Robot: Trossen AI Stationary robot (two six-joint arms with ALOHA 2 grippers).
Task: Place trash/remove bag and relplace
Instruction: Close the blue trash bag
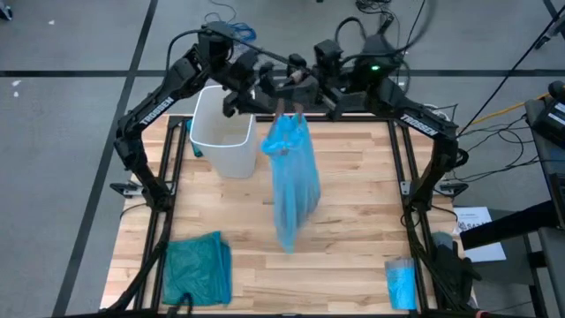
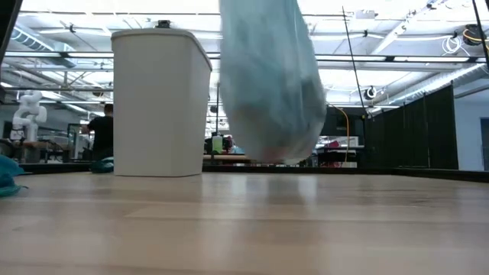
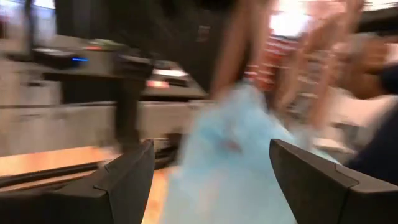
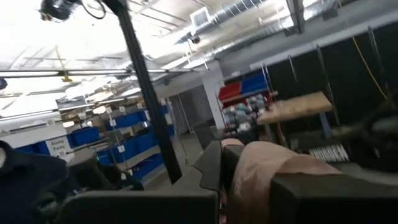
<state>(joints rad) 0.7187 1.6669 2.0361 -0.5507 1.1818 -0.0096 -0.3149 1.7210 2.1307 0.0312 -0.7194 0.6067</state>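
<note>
The pale blue bag (image 1: pixel 291 177) hangs in mid-air over the middle of the table, its bottom (image 2: pixel 267 153) clear of the wood. A reddish tint shows through that bottom; the trash itself is hidden. My right gripper (image 1: pixel 288 108) is shut at the bag's gathered top. My left gripper (image 1: pixel 250 104) is open beside that top, level, between the white bin (image 1: pixel 219 131) and the bag. In the left wrist view the blurred bag (image 3: pixel 230 168) shows between and beyond the two fingers. The bin stands upright at the far left. My right gripper holds the bag by its bunched top (image 1: pixel 286 122); its own wrist view shows the pinkish top pinched between the fingers. The bag hangs below the fingers, lifted clear of the table. My left gripper's fingers (image 3: pixel 124 180) flank the bag; whether they touch it I cannot tell.
A darker teal-green bag (image 1: pixel 199 265) lies crumpled at the near left corner. A small folded blue packet (image 1: pixel 402 283) lies at the near right edge. Black frame posts (image 1: pixel 408 190) stand along both table sides. Bare wood lies between the hanging bag and the near edge.
</note>
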